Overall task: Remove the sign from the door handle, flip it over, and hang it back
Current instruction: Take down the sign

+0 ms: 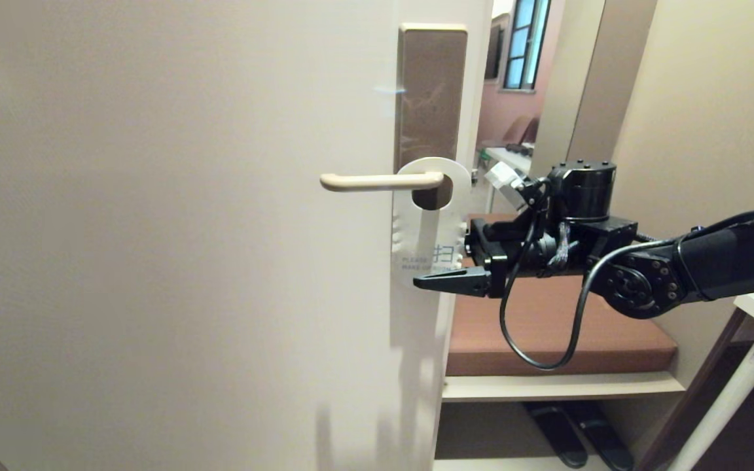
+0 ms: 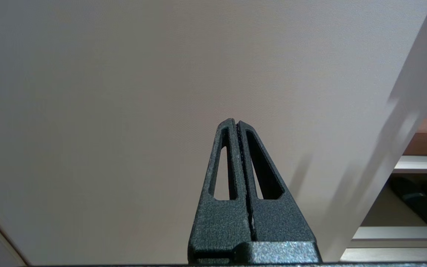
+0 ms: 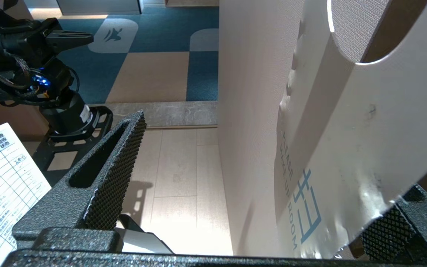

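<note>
- Reaching in from the right of the head view, the right gripper (image 1: 446,278) has its fingers spread wide apart at the lower end of the sign (image 1: 430,222), one finger on each side of the card.
- In the right wrist view the card's lower edge lies against the inner face of one textured finger (image 3: 391,222), while the other finger (image 3: 113,167) stands well clear of it; nothing is clamped.
- The sign hangs by its oval hole on the door handle (image 1: 377,181), white side out, with "PLEASE MAKE UP ROOM" and a blue character printed near its lower end.
- The door handle is a cream lever, level, coming out of a tall brown plate (image 1: 430,91) on the pale door (image 1: 174,229).
- The left gripper (image 2: 238,124) has its fingers pressed together with nothing between them, pointing at the bare face of the door.
- Past the door's edge an open shelf unit (image 1: 560,386) carries a brown cushion (image 1: 560,327) on its upper board, and a pair of dark slippers (image 1: 576,435) lies in the compartment beneath.
- A printed sheet (image 3: 2,185) shows beside the right gripper in its wrist view.
</note>
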Motion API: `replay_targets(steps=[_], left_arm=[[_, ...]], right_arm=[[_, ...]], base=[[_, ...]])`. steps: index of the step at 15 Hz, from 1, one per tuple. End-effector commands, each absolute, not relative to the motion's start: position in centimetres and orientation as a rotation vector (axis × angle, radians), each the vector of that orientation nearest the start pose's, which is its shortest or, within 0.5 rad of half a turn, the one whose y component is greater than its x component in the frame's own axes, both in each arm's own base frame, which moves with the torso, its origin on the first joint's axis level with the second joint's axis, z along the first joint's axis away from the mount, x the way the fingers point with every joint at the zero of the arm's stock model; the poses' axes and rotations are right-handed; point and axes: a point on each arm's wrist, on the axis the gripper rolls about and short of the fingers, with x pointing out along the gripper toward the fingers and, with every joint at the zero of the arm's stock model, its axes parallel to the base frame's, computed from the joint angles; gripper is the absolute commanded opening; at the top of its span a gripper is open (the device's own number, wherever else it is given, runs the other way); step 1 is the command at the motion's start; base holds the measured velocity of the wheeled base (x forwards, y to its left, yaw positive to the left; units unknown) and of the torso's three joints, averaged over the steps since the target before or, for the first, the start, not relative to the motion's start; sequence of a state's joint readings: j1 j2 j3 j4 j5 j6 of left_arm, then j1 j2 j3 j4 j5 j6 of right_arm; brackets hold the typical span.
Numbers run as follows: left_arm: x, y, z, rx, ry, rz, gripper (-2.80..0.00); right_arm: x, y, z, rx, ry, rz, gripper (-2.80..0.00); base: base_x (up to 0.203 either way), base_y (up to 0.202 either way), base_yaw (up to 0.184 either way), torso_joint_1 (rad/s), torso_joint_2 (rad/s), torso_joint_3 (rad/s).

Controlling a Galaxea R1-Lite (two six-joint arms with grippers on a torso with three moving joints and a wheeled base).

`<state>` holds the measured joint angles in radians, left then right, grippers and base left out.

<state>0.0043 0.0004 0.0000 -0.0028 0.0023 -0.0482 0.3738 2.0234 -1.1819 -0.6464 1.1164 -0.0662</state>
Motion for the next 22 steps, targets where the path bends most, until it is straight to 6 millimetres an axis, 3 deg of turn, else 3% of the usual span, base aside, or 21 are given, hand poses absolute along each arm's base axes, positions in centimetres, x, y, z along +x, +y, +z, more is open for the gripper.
replay_targets(steps=[1, 5, 6, 7, 22], left_arm=[[-2.28, 0.0, 7.58, -0.049, -0.003, 0.006, -2.8], [-2.28, 0.0, 7.58, -0.05, -0.003, 0.008, -2.8], [-2.28, 0.0, 7.58, -0.049, -0.003, 0.008, -2.8], [-2.28, -0.01, 7.58, -0.049, -0.003, 0.007, -2.8], [-2.28, -0.01, 7.58, -0.049, -0.003, 0.006, -2.8]], right_arm=[[35.87, 16.27, 17.15, 0.024, 0.147, 1.497, 0.0], [36.02, 16.33, 17.03, 0.025, 0.148, 1.497, 0.0], [36.06, 16.34, 17.02, 0.024, 0.147, 1.497, -2.05], [36.08, 16.35, 17.01, 0.024, 0.147, 1.497, -2.8], [36.42, 16.41, 17.01, 0.008, 0.12, 1.489, -2.8]], base=[[0.0, 0.0, 0.0, 0.0, 0.0, 0.0], [0.0, 0.0, 0.0, 0.0, 0.0, 0.0], [0.0, 0.0, 0.0, 0.0, 0.0, 0.0], [0.0, 0.0, 0.0, 0.0, 0.0, 0.0], [0.0, 0.0, 0.0, 0.0, 0.0, 0.0]])
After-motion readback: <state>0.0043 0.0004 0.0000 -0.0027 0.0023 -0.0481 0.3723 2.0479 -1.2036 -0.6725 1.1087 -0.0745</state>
